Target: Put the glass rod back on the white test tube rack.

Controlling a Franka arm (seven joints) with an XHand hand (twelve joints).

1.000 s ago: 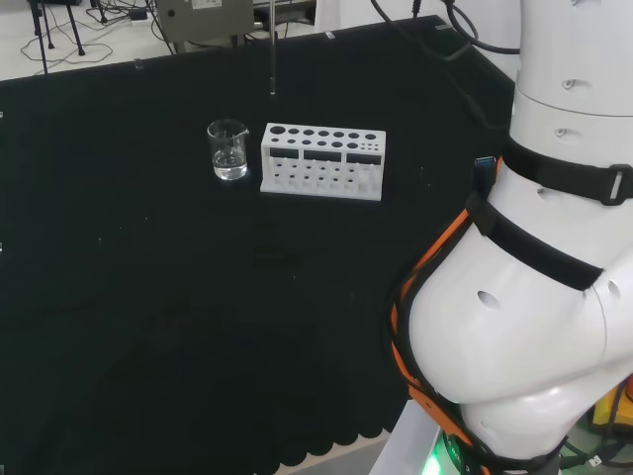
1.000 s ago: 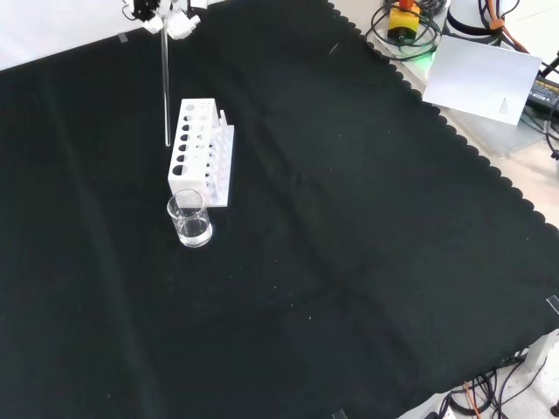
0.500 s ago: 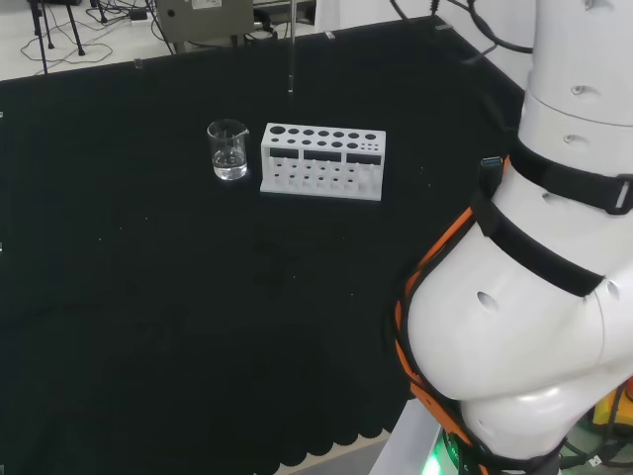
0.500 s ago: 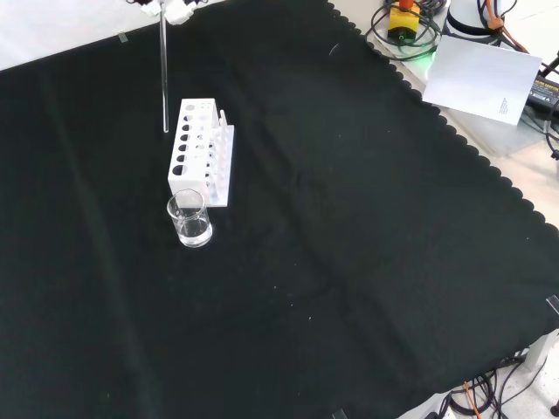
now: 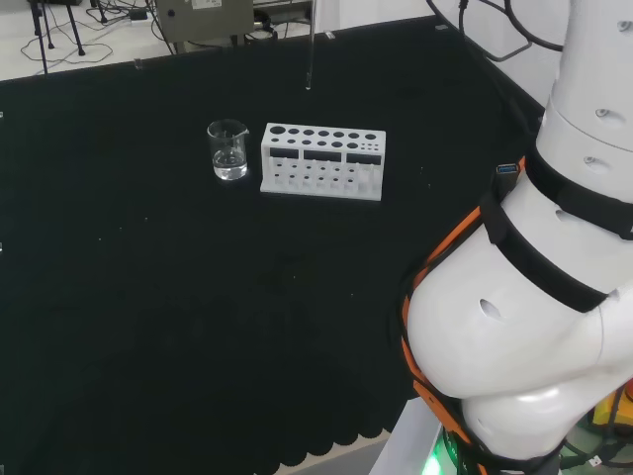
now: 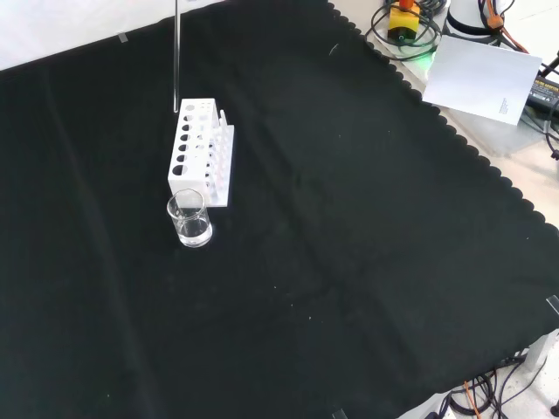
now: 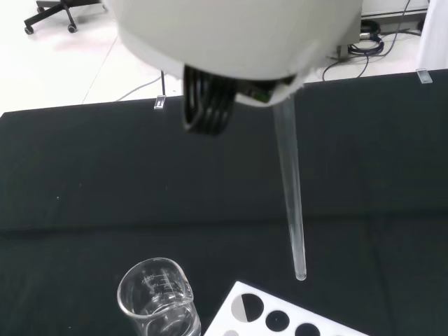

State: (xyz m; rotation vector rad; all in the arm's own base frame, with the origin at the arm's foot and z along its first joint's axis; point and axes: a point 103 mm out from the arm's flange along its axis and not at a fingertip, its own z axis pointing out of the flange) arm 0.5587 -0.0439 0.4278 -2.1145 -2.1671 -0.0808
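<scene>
Glass rod (image 7: pixel 290 196), thin, clear and straight, hangs upright from the blurred white hand (image 7: pixel 238 35); finger state cannot be told. Tip hovers above the white perforated plastic test tube rack (image 5: pixel 322 161). Judged light, stiff, slippery, brittle; best held near its upper end

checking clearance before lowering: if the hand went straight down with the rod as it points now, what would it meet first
Probably the white test tube rack: the glass rod hangs upright, its tip above the rack's holed top, though depth leaves it unclear whether over a hole.
</scene>
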